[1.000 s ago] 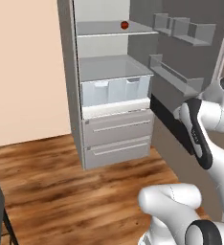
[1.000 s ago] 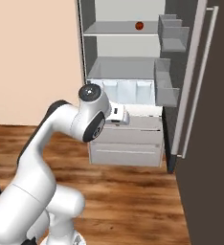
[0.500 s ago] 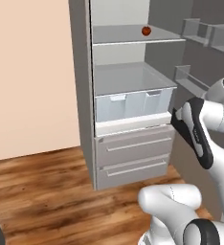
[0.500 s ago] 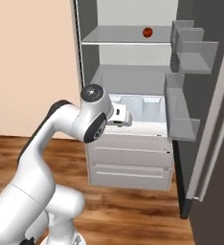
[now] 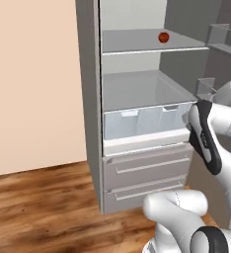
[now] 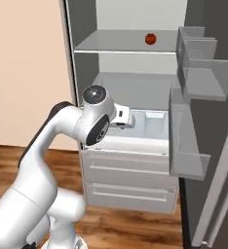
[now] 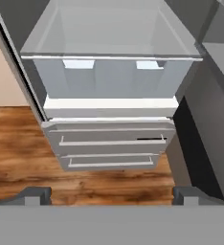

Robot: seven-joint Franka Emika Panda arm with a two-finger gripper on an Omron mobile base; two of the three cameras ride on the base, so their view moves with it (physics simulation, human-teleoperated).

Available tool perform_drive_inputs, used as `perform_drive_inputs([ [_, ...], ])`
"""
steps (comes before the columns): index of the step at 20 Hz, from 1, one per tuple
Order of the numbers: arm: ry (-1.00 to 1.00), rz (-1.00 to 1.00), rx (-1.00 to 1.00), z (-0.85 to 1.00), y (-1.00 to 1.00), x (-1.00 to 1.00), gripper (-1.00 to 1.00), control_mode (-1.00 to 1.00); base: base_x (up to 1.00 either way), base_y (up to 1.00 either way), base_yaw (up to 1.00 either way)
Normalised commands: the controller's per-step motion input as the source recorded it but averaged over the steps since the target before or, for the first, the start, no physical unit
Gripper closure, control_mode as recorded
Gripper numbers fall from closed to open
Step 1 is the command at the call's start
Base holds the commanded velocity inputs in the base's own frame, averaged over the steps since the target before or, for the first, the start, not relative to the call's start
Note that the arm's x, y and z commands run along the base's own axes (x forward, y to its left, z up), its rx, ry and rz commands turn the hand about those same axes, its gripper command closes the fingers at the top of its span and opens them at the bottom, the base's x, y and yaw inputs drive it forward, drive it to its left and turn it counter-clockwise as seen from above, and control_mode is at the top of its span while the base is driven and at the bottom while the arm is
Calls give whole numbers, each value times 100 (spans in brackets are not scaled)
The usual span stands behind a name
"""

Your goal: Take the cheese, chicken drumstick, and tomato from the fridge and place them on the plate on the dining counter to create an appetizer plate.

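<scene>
Claw (image 7: 109, 194) spread wide, empty, aimed at translucent drawer (image 7: 111, 79) in open fridge (image 5: 90, 99). Tomato (image 5: 163, 37) on upper shelf (image 5: 142, 47), well above claw, untouched. Cheese, drumstick not made out. Judging early stage: nothing fetched yet, all three left.

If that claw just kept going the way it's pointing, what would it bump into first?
Probably the lower front of the fridge: the open claw aims at its grey drawers below the translucent drawer. Depth is hard to judge, and nothing seems to stand between.
</scene>
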Motion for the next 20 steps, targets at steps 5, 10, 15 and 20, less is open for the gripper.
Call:
perform_drive_inputs([
  [5, 0, 0, 0, 0, 0, 0, -100, 100, 96, -16, 1],
  [10, 0, 0, 0, 0, 0, 0, -100, 100, 83, -26, 0],
  [15, 0, 0, 0, 0, 0, 0, -100, 100, 58, -39, 0],
  [20, 0, 0, 0, 0, 0, 0, -100, 100, 36, -31, 0],
])
